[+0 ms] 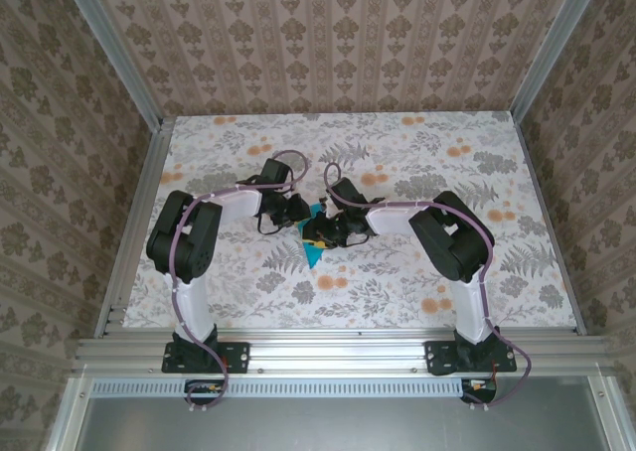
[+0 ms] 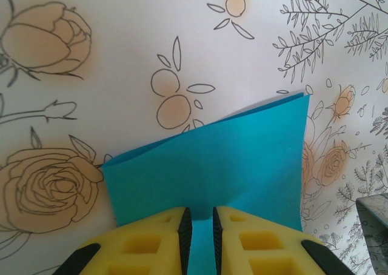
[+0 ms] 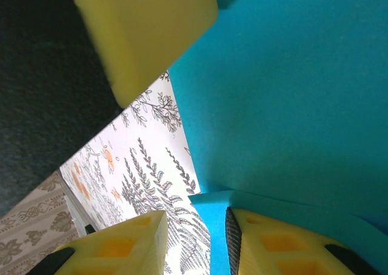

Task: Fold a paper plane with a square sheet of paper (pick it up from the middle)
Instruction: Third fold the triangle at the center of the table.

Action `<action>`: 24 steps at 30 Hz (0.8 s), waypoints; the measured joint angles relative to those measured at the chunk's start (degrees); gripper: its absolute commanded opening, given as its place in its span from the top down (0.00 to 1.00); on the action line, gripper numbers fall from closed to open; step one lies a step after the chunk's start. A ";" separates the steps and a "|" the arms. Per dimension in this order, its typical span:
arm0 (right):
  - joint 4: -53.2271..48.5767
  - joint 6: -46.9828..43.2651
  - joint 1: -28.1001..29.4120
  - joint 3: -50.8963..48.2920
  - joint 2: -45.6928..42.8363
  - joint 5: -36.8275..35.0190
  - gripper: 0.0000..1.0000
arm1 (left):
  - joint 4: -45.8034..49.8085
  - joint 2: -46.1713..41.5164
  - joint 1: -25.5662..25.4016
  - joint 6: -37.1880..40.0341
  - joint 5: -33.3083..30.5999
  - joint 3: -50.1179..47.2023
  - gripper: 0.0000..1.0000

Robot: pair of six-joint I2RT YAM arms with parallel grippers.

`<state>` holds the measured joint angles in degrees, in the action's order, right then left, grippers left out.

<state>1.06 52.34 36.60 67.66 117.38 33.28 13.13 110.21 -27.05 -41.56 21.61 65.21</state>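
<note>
Holds the part-open yellow fingers of the left gripper over the square sheet of paper (image 2: pixel 230 160), creased and folded over, at the middle of the floral table (image 1: pixel 447 282), and holds the right gripper (image 3: pixel 197 226) released, fingers parted beside the sheet's edge.

One sheet of cyan-blue paper (image 2: pixel 230 160), creased, sits mid-frame. Two arms, the left arm (image 1: pixel 189 242) at lower left and the right arm (image 1: pixel 452 237) at lower right of the top view. Two grippers, the left gripper (image 2: pixel 199 217) and the right gripper (image 3: pixel 197 223), each with two yellow fingers (image 2: pixel 145 245): four altogether. One flowered table (image 1: pixel 497 272).
</note>
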 measured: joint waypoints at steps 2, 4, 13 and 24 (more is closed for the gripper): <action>0.46 -0.33 -0.07 -0.42 0.00 -0.02 0.78 | 0.17 0.00 0.00 0.02 0.00 0.11 0.78; 0.61 -0.94 -0.13 -0.87 0.00 -0.22 0.87 | 0.35 0.00 -0.04 0.02 0.00 0.20 0.78; 0.00 -2.97 -0.22 -1.51 0.00 -1.36 0.98 | 1.97 -2.23 -0.04 -0.07 0.04 -0.68 0.80; -1.05 -3.78 -0.22 -1.03 0.00 -1.84 1.00 | 1.79 -12.57 -1.16 -2.95 1.55 -10.58 0.97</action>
<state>0.01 48.56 36.38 66.63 117.38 31.44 14.92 97.65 -28.21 -44.51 23.16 54.63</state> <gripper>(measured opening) 0.052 0.055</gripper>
